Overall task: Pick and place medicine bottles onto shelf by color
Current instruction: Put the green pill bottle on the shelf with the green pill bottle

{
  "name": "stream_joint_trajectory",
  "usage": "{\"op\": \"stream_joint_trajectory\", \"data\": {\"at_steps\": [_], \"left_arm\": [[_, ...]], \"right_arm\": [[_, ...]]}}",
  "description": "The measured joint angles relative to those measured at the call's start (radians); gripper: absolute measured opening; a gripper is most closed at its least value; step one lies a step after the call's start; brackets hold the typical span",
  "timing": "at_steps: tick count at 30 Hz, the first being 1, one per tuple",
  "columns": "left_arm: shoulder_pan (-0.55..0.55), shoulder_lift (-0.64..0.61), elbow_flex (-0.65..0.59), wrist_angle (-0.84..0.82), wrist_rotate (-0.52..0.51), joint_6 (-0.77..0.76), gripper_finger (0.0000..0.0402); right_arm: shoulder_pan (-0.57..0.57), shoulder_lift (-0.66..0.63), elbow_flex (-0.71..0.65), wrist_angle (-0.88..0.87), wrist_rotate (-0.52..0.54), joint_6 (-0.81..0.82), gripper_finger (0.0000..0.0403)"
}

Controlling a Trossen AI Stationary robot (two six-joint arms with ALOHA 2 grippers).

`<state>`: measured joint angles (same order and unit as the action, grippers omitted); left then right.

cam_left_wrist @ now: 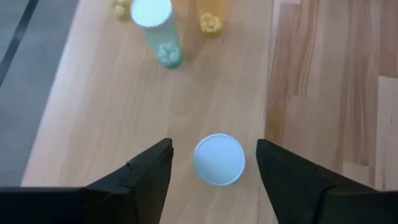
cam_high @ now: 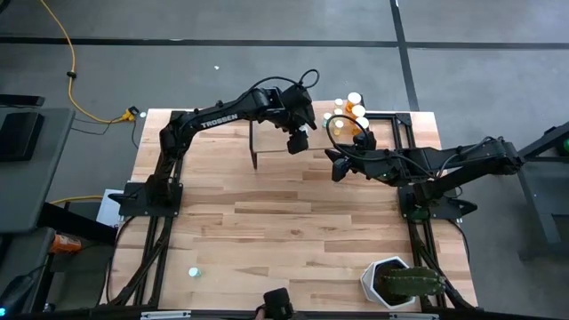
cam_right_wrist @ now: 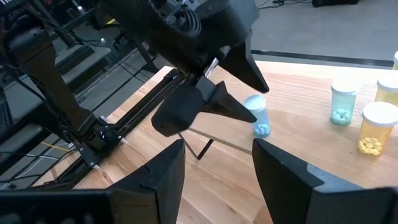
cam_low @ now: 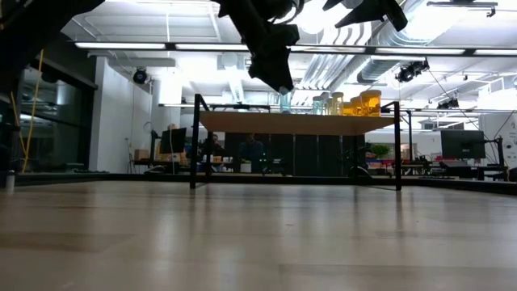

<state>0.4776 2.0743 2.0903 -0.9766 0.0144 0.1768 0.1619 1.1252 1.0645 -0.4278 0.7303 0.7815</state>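
Observation:
A pale blue medicine bottle (cam_left_wrist: 219, 160) with a white cap stands upright on the shelf (cam_low: 291, 123). My left gripper (cam_left_wrist: 214, 143) is open above it, one finger on each side of the cap with a gap on both sides. The right wrist view shows the same bottle (cam_right_wrist: 258, 118) under my left gripper (cam_right_wrist: 205, 99). More bottles stand farther along the shelf: another pale blue one (cam_left_wrist: 155, 28) and orange ones (cam_high: 356, 107). My right gripper (cam_right_wrist: 219, 144) hangs open and empty beside the shelf (cam_high: 336, 164).
A white pot with a green plant (cam_high: 396, 284) stands at the table's near right corner. A small pale round thing (cam_high: 194, 272) lies near the front left. The shelf's black legs (cam_low: 194, 141) stand on the tabletop toward its far edge.

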Motion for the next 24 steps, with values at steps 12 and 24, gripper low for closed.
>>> {"op": "stream_joint_trajectory", "data": {"at_steps": [12, 24], "left_arm": [[0.0, 0.0, 0.207, -0.248, 0.002, -0.065, 0.0227], [-0.094, -0.346, -0.209, -0.002, 0.062, -0.283, 0.0227]], "right_arm": [[0.0, 0.0, 0.0, 0.0, 0.0, -0.032, 0.0179], [0.0, 0.0, 0.0, -0.058, -0.003, -0.067, 0.0179]]}}
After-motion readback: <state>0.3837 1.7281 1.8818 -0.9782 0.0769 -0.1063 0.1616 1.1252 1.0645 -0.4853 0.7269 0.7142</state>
